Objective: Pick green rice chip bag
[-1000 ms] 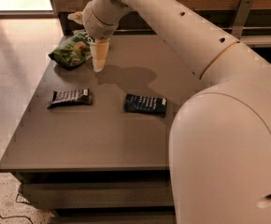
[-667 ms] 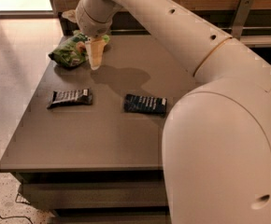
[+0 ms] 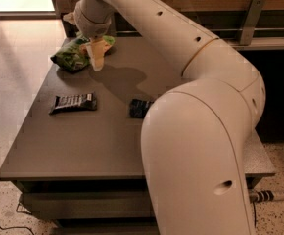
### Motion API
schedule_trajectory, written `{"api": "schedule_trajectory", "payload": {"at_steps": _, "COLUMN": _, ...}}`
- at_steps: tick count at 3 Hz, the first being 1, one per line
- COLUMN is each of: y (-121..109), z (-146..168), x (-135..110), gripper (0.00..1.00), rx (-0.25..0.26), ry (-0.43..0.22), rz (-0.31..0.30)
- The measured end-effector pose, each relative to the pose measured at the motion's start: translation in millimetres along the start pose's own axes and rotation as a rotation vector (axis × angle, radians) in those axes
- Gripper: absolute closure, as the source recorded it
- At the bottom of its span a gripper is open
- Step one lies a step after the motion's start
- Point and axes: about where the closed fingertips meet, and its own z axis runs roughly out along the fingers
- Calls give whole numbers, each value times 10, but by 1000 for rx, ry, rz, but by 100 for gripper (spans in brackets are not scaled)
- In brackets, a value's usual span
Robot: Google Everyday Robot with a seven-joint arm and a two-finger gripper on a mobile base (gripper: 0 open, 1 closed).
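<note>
The claw hangs at the right edge of the green rice chip bag, which lies at the far-left corner of the worktop. The claw's opening cannot be determined. Recommended: centre over the puffy body, descend, close gently. Count: one worktop, one bag, one black candy bar, one dark-blue packet.

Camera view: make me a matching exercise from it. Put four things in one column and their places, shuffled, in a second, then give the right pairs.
Things:
1. green rice chip bag
2. black candy bar
3. dark-blue packet
4. gripper

Places:
A. partly hidden behind the robot's arm
B. at the far left corner of the table
C. lying alone on the table's left side, nearer the camera
D. at the chip bag's right side, pointing down

Pairs: 1-B, 2-C, 3-A, 4-D
</note>
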Motion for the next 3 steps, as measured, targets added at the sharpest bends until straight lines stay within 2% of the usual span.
{"api": "schedule_trajectory", "payload": {"at_steps": 2, "y": -256, "z": 191, "x": 90, "gripper": 0, "rx": -52, "ry": 94, "rz": -61}}
{"api": "schedule_trajectory", "payload": {"at_steps": 3, "y": -285, "z": 308, "x": 84, "gripper": 0, "rx": -82, "ry": 100, "rz": -73}}
